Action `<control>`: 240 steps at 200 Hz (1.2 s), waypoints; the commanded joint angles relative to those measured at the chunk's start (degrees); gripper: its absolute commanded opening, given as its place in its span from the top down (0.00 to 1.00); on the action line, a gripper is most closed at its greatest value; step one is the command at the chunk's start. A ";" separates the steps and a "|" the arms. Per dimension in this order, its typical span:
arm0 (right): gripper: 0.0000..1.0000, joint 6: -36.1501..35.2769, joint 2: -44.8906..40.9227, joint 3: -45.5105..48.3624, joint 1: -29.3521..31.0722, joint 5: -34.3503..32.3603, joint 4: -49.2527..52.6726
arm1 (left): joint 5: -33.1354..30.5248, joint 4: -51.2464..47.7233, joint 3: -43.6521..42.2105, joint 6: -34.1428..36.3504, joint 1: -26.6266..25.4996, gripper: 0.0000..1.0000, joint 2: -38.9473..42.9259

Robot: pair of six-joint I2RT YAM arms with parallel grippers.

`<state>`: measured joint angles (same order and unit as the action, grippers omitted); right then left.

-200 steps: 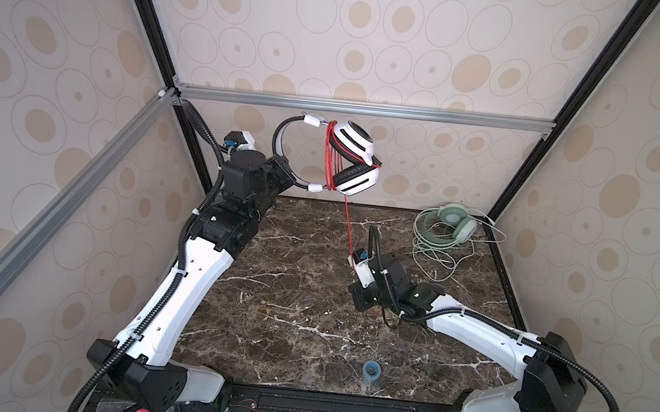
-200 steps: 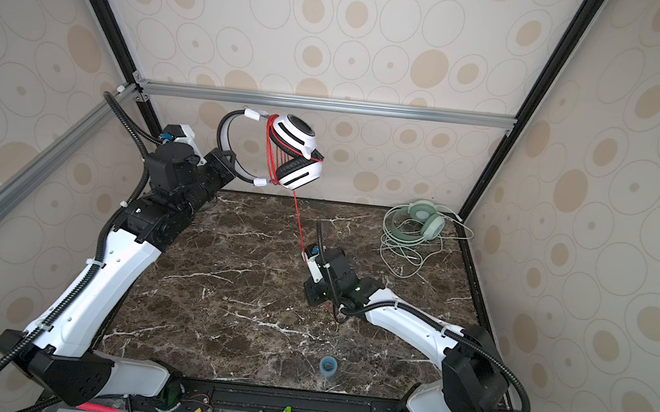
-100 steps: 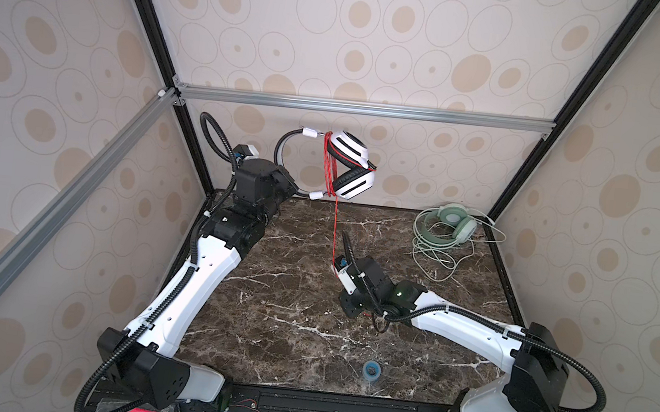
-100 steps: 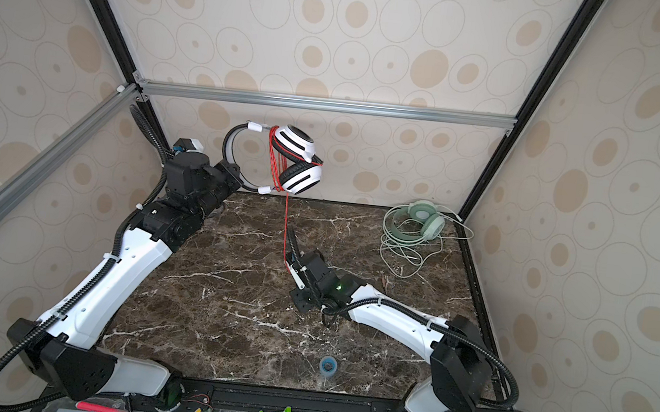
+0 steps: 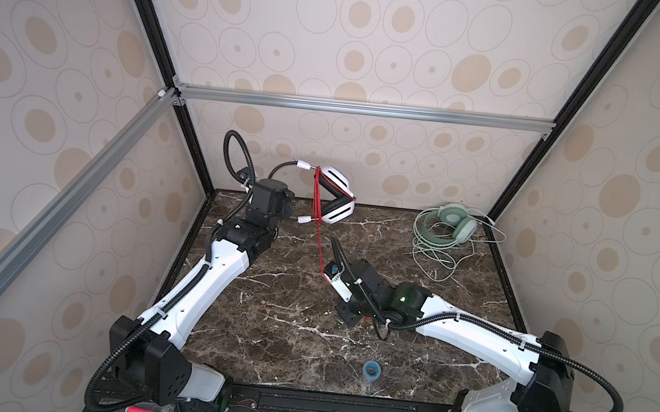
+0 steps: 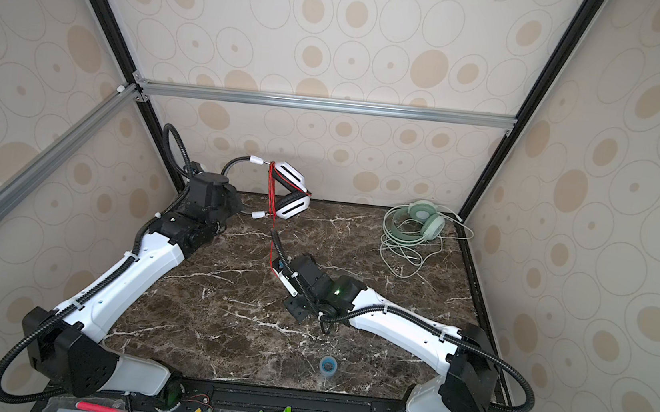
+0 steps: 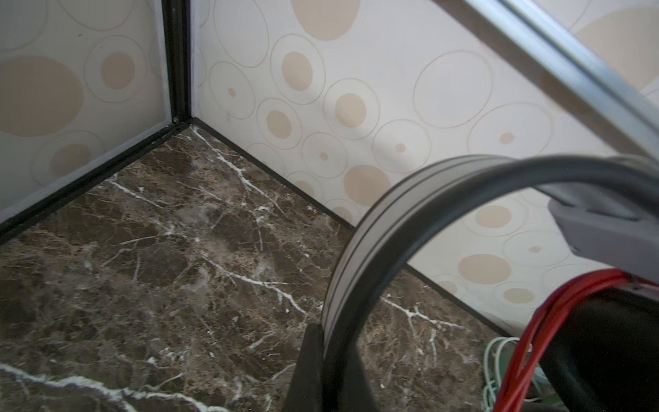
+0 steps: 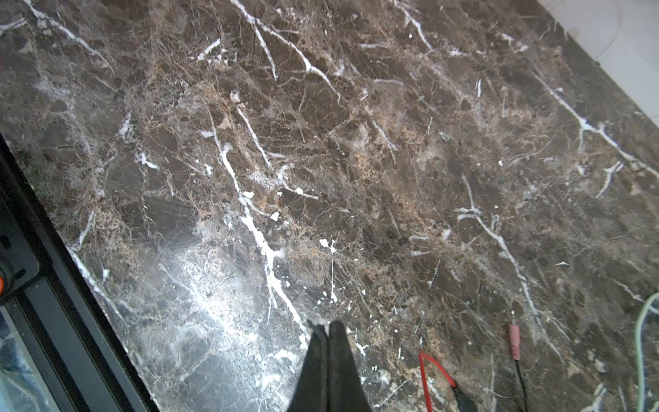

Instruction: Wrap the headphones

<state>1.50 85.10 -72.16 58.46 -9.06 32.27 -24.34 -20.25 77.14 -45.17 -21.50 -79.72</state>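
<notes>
Now: left gripper (image 7: pixel 326 360) clenched on white headphones (image 5: pixel 338 213) by the headband, aloft far left. Right gripper (image 8: pixel 327 331) pinching red cord (image 5: pixel 318 239) mid-table. Keep cord taut, lay next loop snug beside wound turns. Mint headphones (image 5: pixel 454 224) lie far right.

Closed end effector (image 8: pixel 328 330), red cord (image 8: pixel 426 371), pink plug (image 8: pixel 513 340), marble tabletop (image 8: pixel 321 142)

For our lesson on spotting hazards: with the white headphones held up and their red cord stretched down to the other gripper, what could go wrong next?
1. The red cord runs taut from the white headphones to the shut right gripper; more pull may slip it free or loosen the turns.
2. The left gripper clamps only the headband, so the headphones might twist in the grip.
</notes>
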 commanded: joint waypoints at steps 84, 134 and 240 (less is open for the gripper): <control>1.00 -8.63 6.01 -24.76 -6.92 -7.83 13.80 | -5.99 5.12 -12.27 29.24 -7.06 1.00 10.50; 1.00 -10.83 10.04 -33.58 -13.04 -9.74 17.39 | 9.25 6.29 -17.49 38.99 -7.15 1.00 16.89; 1.00 -7.48 12.48 -36.45 -19.05 -5.50 17.11 | 24.87 2.09 -19.51 39.20 -7.14 1.00 21.92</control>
<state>-8.75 99.90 -110.26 41.50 -14.72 52.07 -2.90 -17.32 56.31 -7.01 -28.40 -59.68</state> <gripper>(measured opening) 0.044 0.063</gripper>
